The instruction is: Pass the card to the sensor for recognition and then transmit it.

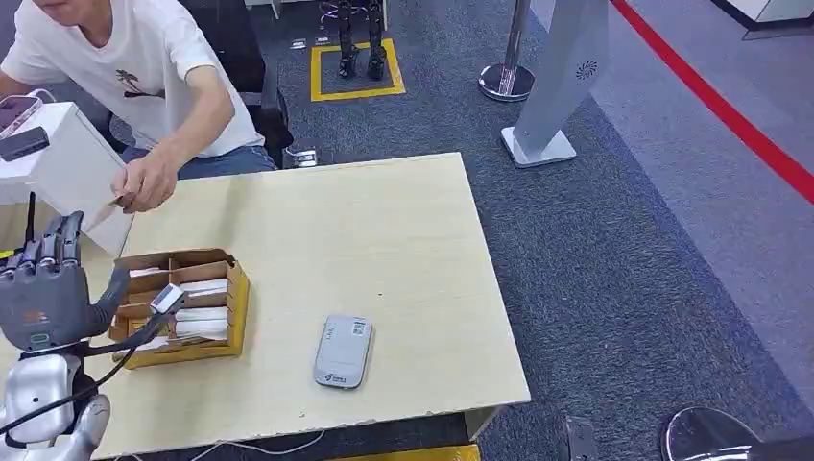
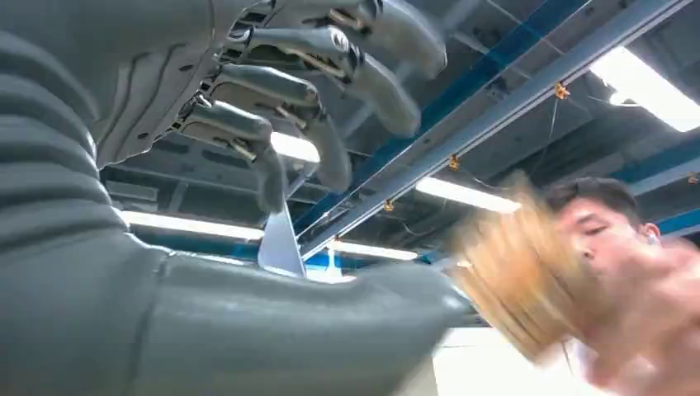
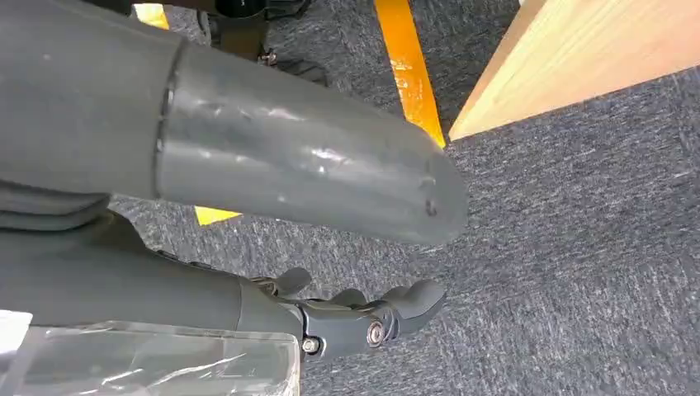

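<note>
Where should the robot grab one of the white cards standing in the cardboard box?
Pinch the top edge of a white card, coming from above. The cards stand on edge in the divided cardboard box, so only their top edges are free; the walls block the sides.

One table (image 1: 384,221), one sensor (image 1: 343,351), one divided card box (image 1: 182,307), one person (image 1: 163,86), possibly several cards.

Left hand (image 1: 43,288) raised, fingers apart — right hand (image 3: 314,247) hangs, open.

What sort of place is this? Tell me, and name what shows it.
Probably an indoor demo or test hall: grey carpet marked with red and yellow floor lines, a barrier post, and exposed ceiling beams with strip lights overhead.
</note>
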